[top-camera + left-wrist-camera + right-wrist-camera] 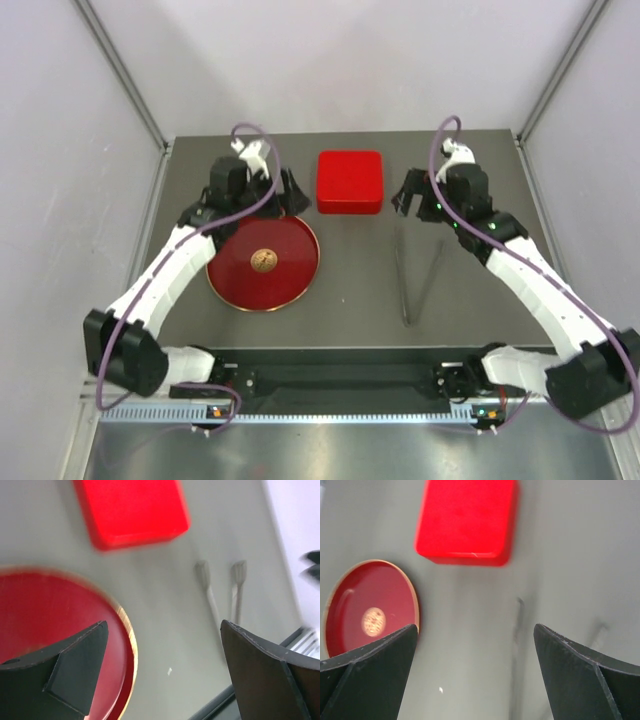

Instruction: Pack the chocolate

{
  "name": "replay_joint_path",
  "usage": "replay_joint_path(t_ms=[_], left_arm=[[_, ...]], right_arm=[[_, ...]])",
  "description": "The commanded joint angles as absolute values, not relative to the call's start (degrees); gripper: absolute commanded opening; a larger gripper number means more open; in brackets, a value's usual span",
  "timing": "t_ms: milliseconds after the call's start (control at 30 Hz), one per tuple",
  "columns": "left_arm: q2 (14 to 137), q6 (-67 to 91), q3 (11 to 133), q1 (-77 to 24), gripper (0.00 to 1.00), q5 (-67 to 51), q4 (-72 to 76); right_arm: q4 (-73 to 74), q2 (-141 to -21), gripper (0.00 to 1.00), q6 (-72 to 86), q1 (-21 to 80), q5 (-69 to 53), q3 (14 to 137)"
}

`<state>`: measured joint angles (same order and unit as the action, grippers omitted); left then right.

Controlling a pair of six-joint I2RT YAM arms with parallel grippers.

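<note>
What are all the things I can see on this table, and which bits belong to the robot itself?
box: one, bright red, lid shut, far middle of the table
plate: one, round, dark red with a gold rim, left of centre, nearer than the box
emblem: one, golden-brown and flat, in the middle of the plate
tongs: one pair, pale grey, lying flat right of the plate
table: one, dark grey
arms: two, white and black, bolted at the near edge
left gripper: one, black fingers, open, empty, above the plate's far edge
right gripper: one, black fingers, open, empty, just right of the box
</note>
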<state>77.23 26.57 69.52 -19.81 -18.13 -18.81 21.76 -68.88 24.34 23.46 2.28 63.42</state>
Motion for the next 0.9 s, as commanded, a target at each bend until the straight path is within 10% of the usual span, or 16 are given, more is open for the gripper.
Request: replay_joint_path(t_ms=[0, 867], left_arm=[[67.7, 24.5, 60.4, -20.0, 0.99, -14.2, -18.6], [53.0, 24.7, 49.9, -20.0, 0.99, -11.8, -18.1]], right_arm=[[25.7, -62.2, 1.00, 25.2, 23.6, 10.2, 59.0], [29.6, -46.3, 1.00, 23.1, 23.6, 12.7, 49.5]])
